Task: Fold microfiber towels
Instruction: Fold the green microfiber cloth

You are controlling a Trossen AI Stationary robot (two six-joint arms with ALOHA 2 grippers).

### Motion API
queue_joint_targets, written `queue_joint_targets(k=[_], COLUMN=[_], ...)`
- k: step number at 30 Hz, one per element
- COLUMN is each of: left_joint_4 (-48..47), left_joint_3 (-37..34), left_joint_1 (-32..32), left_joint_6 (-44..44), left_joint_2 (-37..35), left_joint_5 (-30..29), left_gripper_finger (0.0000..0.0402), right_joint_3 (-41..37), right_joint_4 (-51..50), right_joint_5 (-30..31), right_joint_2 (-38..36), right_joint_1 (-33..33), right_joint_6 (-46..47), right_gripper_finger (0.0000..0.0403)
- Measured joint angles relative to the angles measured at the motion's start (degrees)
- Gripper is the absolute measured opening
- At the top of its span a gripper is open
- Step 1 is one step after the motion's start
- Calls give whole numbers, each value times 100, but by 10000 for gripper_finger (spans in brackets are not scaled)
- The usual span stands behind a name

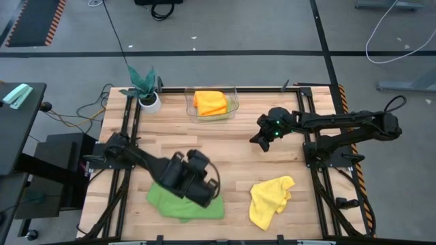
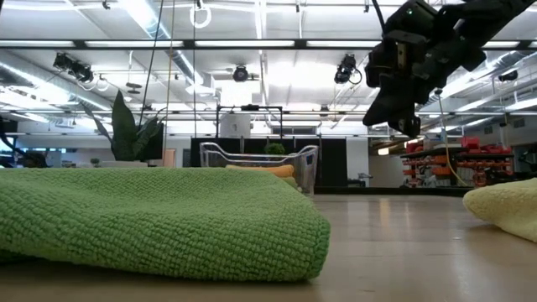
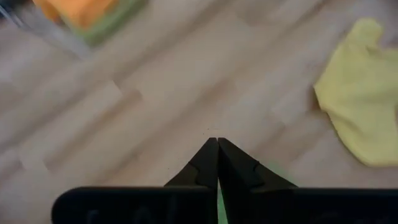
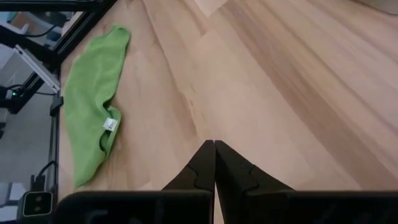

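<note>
High view is showing the left gripper (image 1: 201,195) hanging over the green towel (image 1: 178,204) at the near edge of the surface (image 1: 225,146), fingers pressed together on nothing. Right gripper (image 1: 261,142), likewise closed and empty, is hovering over bare wood. Yellow towel (image 1: 269,201) is lying crumpled near the front right; orange towel (image 1: 210,102) is sitting in the clear bin (image 1: 234,103) at the back.

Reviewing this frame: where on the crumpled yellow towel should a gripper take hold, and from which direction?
Grip the yellow towel at the corner poking toward the table's right edge, coming straight down from above. It lies bunched and flat on the table, so that loose corner is probably the easiest fabric to pinch. The right gripper is closer.
</note>
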Motion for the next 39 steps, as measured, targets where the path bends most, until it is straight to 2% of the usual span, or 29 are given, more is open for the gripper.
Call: queue_joint_targets(k=[2, 6, 11, 13, 19, 23, 33, 39], left_joint_4=[-16, -13, 3, 179, 1454, 2123, 2234, 2307], left_joint_3=[-213, -1030, -2263, -2612, -3482, -4126, -5772, -6752], left_joint_1=[-126, -416, -812, -917, -914, -827, -750, -760], left_joint_6=[-592, -1750, -4088, -4736, -5045, -5129, -5171, -5172], left_joint_2=[5, 12, 18, 17, -190, -436, -2047, -2970], left_joint_5=[316, 1435, 2958, 3327, 3315, 3080, 2898, 2897], left_gripper_finger=[19, 23, 18, 16, 24, 26, 9, 24], right_joint_3=[0, 0, 0, 0, 0, 0, 0, 0], right_joint_4=[14, 59, 58, 56, 56, 56, 54, 54], right_joint_5=[34, 67, 67, 66, 63, 61, 59, -112], right_joint_2=[0, 0, 0, 0, 0, 0, 0, 0], right_joint_1=[66, 152, 260, 333, 593, 751, 1168, 1474], right_joint_6=[-6, -61, -94, -78, 15, 28, 307, 367], right_gripper_finger=[11, 11, 11, 11, 11, 11, 11, 7])
